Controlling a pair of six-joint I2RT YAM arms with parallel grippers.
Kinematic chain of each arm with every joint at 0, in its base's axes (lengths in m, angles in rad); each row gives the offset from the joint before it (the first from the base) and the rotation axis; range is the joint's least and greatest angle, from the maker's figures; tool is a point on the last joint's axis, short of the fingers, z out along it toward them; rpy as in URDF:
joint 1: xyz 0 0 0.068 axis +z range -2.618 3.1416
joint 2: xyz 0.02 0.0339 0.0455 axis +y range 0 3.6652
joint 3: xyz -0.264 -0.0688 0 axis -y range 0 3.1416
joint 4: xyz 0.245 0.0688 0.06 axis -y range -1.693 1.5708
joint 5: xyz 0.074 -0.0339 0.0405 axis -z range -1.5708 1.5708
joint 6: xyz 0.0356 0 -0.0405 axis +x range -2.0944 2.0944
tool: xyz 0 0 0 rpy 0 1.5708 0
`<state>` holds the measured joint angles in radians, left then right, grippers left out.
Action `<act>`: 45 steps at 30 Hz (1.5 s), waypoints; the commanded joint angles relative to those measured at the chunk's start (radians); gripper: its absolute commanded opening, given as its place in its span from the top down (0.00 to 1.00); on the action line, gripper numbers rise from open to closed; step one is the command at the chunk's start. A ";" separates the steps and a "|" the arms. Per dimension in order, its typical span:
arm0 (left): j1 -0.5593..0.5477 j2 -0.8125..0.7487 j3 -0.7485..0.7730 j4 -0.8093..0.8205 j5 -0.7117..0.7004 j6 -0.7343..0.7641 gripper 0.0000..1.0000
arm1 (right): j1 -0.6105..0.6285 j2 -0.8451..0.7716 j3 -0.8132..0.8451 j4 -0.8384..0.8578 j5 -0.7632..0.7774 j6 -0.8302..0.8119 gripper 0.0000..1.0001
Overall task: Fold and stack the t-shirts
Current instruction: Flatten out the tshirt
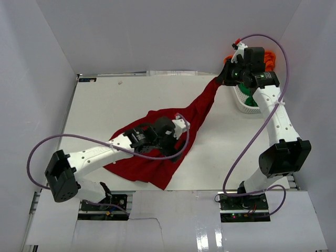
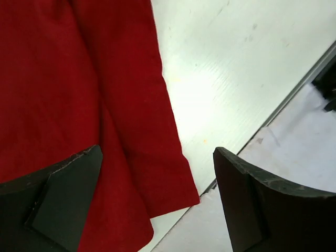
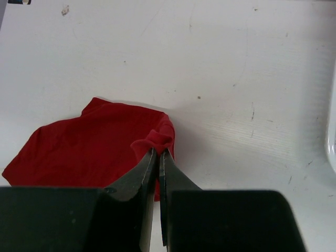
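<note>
The right fingers (image 3: 142, 176) are clamped on a bunched edge of the dark red t-shirt (image 1: 142, 168), which stretches from the bench (image 1: 105, 105) up to beside the white basket (image 1: 245, 106), while the left fingers (image 2: 63, 205) stand wide apart over its spread part.

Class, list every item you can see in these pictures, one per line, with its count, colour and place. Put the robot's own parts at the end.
red t-shirt: one, dark red, on the table, one end stretched toward the basket
orange t-shirt: one, bright orange, far right corner, mostly hidden
green t-shirt: one, green, inside the basket
basket: one, white, table's far right edge
table: one, white, under the shirt
cables: two, purple, looping along the arms
left gripper: one, black, open over the red t-shirt's edge
right gripper: one, black, shut on the red t-shirt
</note>
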<state>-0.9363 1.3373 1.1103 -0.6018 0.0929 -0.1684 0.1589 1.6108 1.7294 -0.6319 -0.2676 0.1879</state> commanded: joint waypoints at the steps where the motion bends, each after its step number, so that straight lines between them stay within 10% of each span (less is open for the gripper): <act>1: -0.137 0.095 0.019 -0.062 -0.258 0.009 0.02 | -0.002 -0.017 0.078 -0.003 0.002 0.007 0.92; 14: -0.331 0.269 0.065 -0.289 -0.541 -0.206 0.03 | -0.004 -0.020 0.018 0.001 0.011 -0.002 0.92; 45: -0.433 0.284 -0.084 -0.245 -0.301 -0.405 0.14 | -0.002 -0.034 -0.068 0.044 -0.004 0.002 0.92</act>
<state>-1.3670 1.6173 1.0481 -0.8944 -0.2207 -0.5659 0.1589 1.6108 1.6711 -0.6361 -0.2615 0.1905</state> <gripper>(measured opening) 0.859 0.086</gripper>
